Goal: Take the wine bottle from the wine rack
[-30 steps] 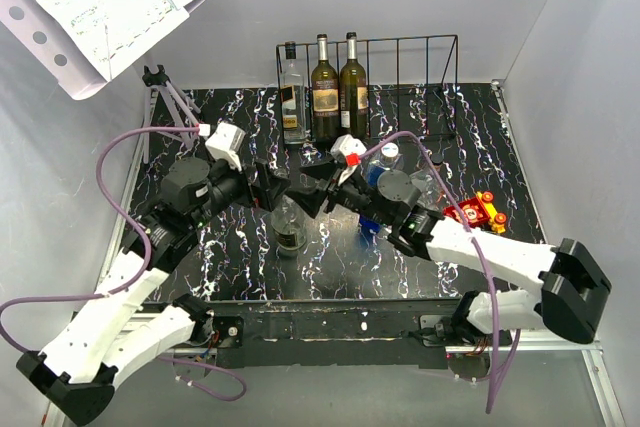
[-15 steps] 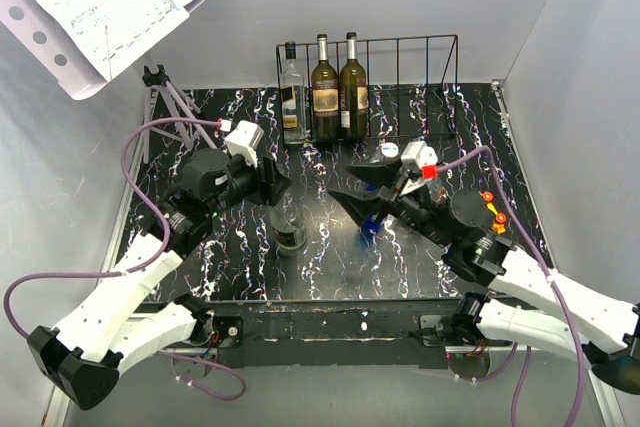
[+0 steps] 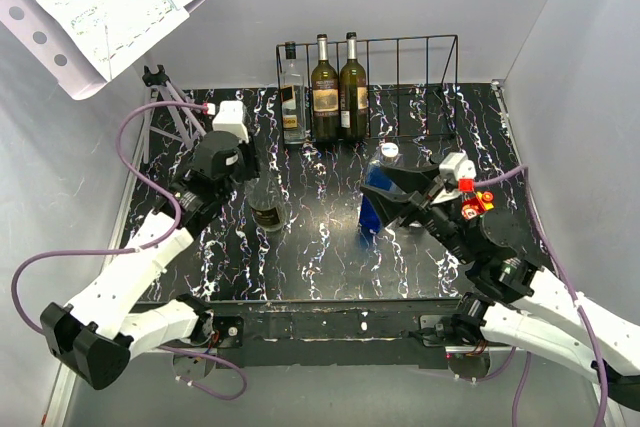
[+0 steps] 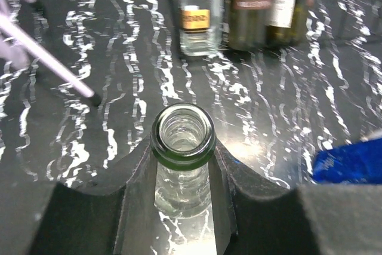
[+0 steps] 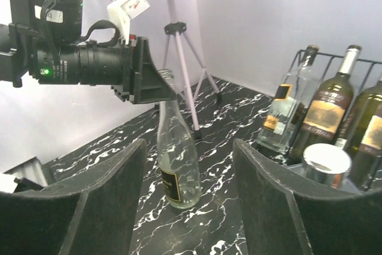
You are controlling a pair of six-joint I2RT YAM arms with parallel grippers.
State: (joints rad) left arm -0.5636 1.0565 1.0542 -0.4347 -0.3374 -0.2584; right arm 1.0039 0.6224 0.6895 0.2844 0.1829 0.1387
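Observation:
A clear, uncorked wine bottle (image 3: 266,210) with a dark label stands on the marbled table, in front of and apart from the wine rack (image 3: 420,55). My left gripper (image 3: 252,185) is shut on its neck just under the green-tinted lip (image 4: 182,135), with a black finger (image 4: 140,189) pressed on each side. The right wrist view shows the same bottle (image 5: 176,160) with the left gripper (image 5: 156,85) on its top. Three more bottles (image 3: 324,87) stand at the rack's left end. My right gripper (image 3: 398,190) is open and empty, off to the bottle's right.
A blue bottle with a silver cap (image 3: 374,205) stands just left of the right gripper. A red and yellow toy (image 3: 474,206) lies beside the right wrist. A tripod music stand (image 3: 168,99) with sheet music rises at the back left. Grey walls enclose the table.
My left gripper went from open to shut on the bottle's neck and shifted it slightly left and back. The right arm drew back to the right, away from the bottle.

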